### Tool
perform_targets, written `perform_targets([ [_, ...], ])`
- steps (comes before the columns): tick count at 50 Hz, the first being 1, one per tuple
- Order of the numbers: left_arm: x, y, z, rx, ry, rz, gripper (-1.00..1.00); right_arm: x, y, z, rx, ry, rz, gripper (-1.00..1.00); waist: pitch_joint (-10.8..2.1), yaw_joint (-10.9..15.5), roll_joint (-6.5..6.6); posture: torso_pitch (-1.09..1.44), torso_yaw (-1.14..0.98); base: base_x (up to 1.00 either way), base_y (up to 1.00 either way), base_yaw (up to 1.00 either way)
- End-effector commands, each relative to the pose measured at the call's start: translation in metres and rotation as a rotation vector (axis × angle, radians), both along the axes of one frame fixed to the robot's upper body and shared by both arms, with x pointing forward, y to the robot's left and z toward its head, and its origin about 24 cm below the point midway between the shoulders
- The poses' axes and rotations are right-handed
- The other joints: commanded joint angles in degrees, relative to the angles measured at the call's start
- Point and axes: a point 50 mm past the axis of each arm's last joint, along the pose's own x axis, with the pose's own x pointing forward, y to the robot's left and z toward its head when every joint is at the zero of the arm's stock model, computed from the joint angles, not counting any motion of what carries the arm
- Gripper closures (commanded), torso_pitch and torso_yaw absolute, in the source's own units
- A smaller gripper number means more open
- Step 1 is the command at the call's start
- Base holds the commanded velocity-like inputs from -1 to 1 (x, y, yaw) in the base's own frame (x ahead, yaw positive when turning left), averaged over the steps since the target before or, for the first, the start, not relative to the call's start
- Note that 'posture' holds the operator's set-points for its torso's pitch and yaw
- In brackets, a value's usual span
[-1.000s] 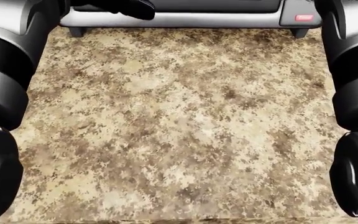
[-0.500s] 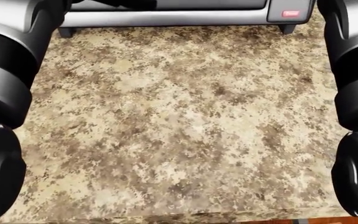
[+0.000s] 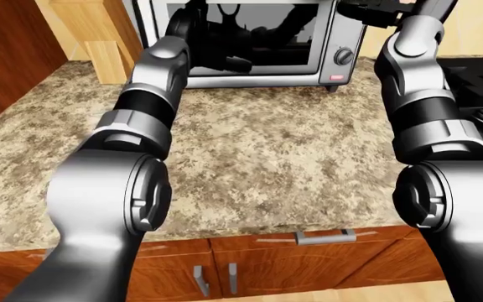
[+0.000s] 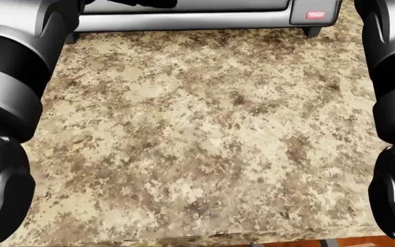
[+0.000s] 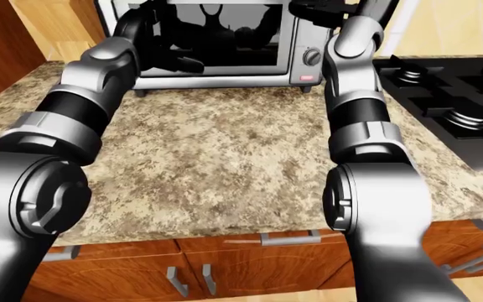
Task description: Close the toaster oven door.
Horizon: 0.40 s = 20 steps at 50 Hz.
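The toaster oven (image 3: 250,38) stands at the top of the eye views, on the far part of the speckled worktop (image 3: 283,151), its glass door (image 5: 216,34) upright against its face. The left hand (image 3: 220,53) is held against the door's left part, dark fingers (image 3: 240,63) spread and gripping nothing. The right hand (image 5: 321,12) is up by the oven's top right corner; whether its fingers are open or closed I cannot tell. A black stove (image 5: 451,94) lies to the right, with wooden cabinets (image 3: 267,270) below the worktop.
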Motion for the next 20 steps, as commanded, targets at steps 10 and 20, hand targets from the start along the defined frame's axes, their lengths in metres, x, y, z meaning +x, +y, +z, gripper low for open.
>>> perform_targets([
  [10, -0.0065, 0.0148, 0.0459, -0.028, -0.195, 0.154, -1.00, -0.0088, 0.0010, 0.0275, -0.017, -0.105, 0.005, -1.00, -2.17, 0.2, -0.16, 0.00, 0.00, 0.00, 0.00, 0.00],
  [20, -0.0063, 0.0164, 0.0449, -0.039, -0.179, 0.185, -1.00, -0.0089, 0.0013, 0.0281, -0.017, -0.105, 0.006, -1.00, -2.18, 0.0, -0.01, 0.00, 0.00, 0.00, 0.00, 0.00],
])
